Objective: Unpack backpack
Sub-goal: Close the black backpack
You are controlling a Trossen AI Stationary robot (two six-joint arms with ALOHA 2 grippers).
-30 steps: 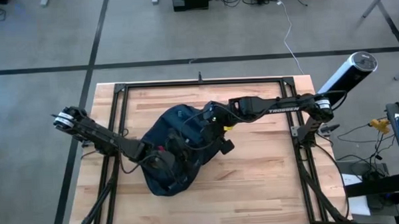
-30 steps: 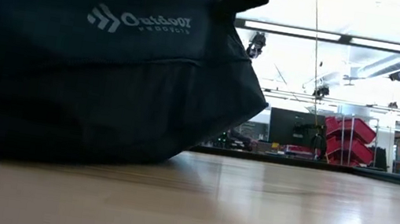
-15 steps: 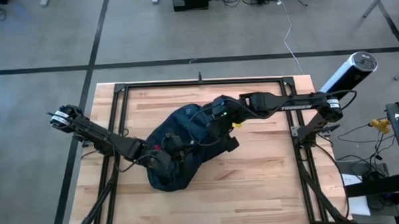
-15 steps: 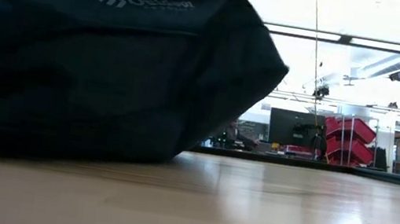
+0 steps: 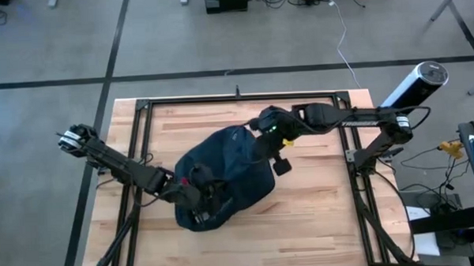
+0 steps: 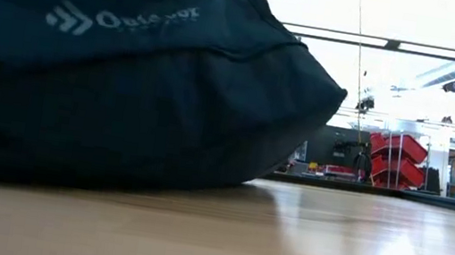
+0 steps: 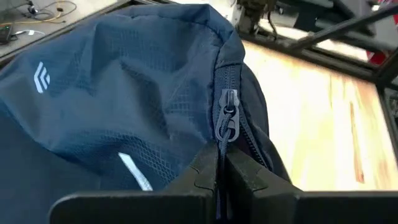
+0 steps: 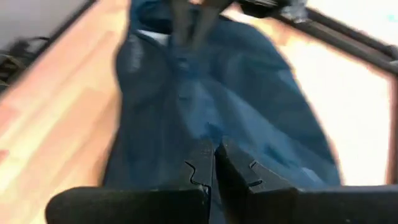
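The backpack (image 5: 227, 177) lies in the middle of the wooden table (image 5: 319, 217), a dark navy soft heap, slumped on its side. In the low view it fills the left half of the picture, resting on the tabletop, with a pale logo (image 6: 122, 19) printed across its upper panel.

The left gripper (image 5: 201, 191) is at the bag's near-left end, its arm reaching in from the table's left edge. In the left wrist view its two fingers (image 7: 205, 168) are pressed together at the zipper line of the bag, pinching the cord of a silver zipper pull (image 7: 227, 115) that hangs on the closed seam. A small white mark (image 7: 41, 76) and a short white strip (image 7: 135, 171) show on the cloth beside it.

The right gripper (image 5: 270, 141) is at the bag's far-right end, its arm stretched in from the table's right side. In the right wrist view, which is blurred, its fingers (image 8: 200, 168) sit nearly together over the navy cloth, with nothing between them
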